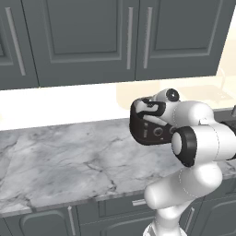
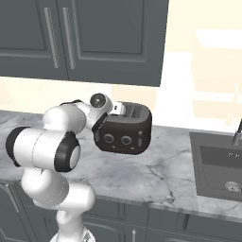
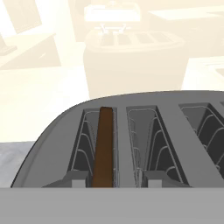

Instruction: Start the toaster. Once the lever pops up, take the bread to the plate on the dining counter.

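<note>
- I have the gripper (image 2: pixel 116 108) right over the near end of the toaster (image 2: pixel 124 128), which sits on the marble worktop (image 1: pixel 60 161) under the dark wall cabinets (image 1: pixel 87 41).
- In the hand view, the bread (image 3: pixel 104 146) stands on edge in the leftmost slot, a dark brown slice sunk between the wire guides.
- The finger tips straddle that slice, one each side, jaws partly apart; I cannot tell whether they are gripping it or just bracketing it.
- Risk one: if the toast cycle has not run, pulling bread now skips the start step. I cannot make out the lever's position from here.
- Risk two: the slice is thin and deep in the slot, so an off-centre pinch could snag the wire guides or let it slip back.
- Nearby, a sink (image 2: pixel 220 165) lies to the toaster's right, well apart.
- Nothing lies between hand and slot; my own elbow blocks much of the toaster in the left base view.
</note>
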